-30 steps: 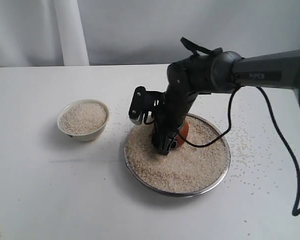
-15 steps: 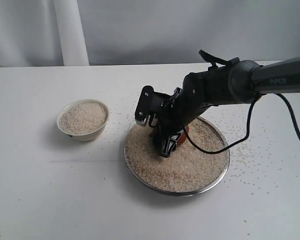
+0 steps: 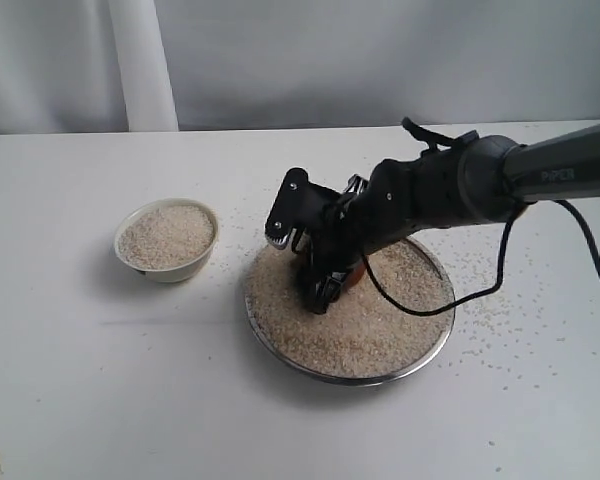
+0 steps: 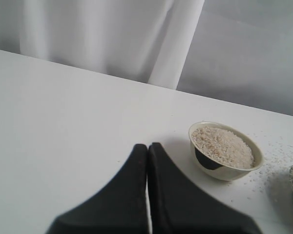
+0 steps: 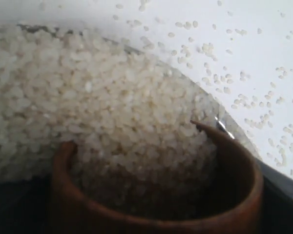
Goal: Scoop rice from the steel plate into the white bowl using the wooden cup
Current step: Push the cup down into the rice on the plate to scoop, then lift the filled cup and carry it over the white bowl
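The right gripper [image 3: 323, 290] is holding the small, rounded, reddish-brown wooden cup [image 3: 354, 278] between its black jaws, which are standing wide around the cup's body. The cup is lying tipped over in the pale beige-white uncooked rice [image 3: 370, 325] that is covering the wide, shallow, shiny steel plate [image 3: 427, 352]. In the right wrist view the cup's mouth is facing into the heap and grains are banking up inside against its dark wall, so this is looking like a scoop partly loaded and not yet lifted. The small, round, thick-rimmed cream-white bowl [image 3: 170, 268] is sitting on the white table [image 3: 110, 400] well apart from the plate, on the left arm's side, and it is already holding rice up to about its rim. Loose grains [image 3: 485, 290] are lying scattered on the table beyond the plate. The left gripper [image 4: 147, 146] is hanging over bare table with the bowl ahead of it, its jaws pressed together with nothing between them. The task is looking well advanced, since the white bowl is close to full, though plenty of rice is remaining on the plate. This cupful is yet to be raised, carried across and tipped out, and whether further scoops are wanted cannot be told.
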You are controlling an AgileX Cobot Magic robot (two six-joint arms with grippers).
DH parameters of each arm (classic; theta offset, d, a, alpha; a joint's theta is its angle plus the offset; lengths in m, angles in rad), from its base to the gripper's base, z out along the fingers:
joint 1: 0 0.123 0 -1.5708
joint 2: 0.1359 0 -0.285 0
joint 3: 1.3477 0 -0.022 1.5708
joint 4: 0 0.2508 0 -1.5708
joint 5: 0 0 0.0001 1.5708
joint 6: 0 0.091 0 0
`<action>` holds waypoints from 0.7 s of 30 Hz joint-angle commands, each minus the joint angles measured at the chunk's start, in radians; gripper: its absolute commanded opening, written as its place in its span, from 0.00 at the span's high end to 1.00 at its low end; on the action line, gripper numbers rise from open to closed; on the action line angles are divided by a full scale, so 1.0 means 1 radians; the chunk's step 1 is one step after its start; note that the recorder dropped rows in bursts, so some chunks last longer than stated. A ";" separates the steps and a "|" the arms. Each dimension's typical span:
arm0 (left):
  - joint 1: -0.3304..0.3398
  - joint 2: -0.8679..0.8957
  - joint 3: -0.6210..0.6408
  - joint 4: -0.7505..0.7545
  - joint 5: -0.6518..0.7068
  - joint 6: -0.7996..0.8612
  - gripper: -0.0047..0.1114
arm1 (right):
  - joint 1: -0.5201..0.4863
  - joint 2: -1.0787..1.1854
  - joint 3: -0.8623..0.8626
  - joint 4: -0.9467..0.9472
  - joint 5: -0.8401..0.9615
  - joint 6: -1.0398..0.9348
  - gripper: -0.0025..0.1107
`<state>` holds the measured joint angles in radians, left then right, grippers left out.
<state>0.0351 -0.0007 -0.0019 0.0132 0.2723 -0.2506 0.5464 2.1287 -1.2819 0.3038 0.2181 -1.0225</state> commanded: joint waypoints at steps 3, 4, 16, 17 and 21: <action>-0.005 0.001 0.002 -0.004 -0.007 -0.004 0.96 | 0.000 -0.101 0.137 0.064 -0.149 0.006 0.98; -0.005 0.001 0.002 -0.004 -0.007 -0.004 0.96 | 0.000 -0.117 0.140 0.081 -0.162 0.006 0.98; -0.005 0.001 0.002 -0.004 -0.007 -0.004 0.96 | 0.009 -0.289 0.140 0.159 -0.218 0.013 0.98; -0.005 0.001 0.002 -0.004 -0.007 -0.004 0.96 | 0.013 -0.299 0.140 0.159 -0.230 0.013 0.98; -0.005 0.001 0.002 -0.004 -0.007 -0.004 0.96 | 0.045 -0.317 0.109 0.159 -0.229 0.013 0.98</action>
<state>0.0351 -0.0007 -0.0019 0.0132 0.2723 -0.2506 0.5695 1.8325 -1.1498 0.4575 0.0084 -1.0147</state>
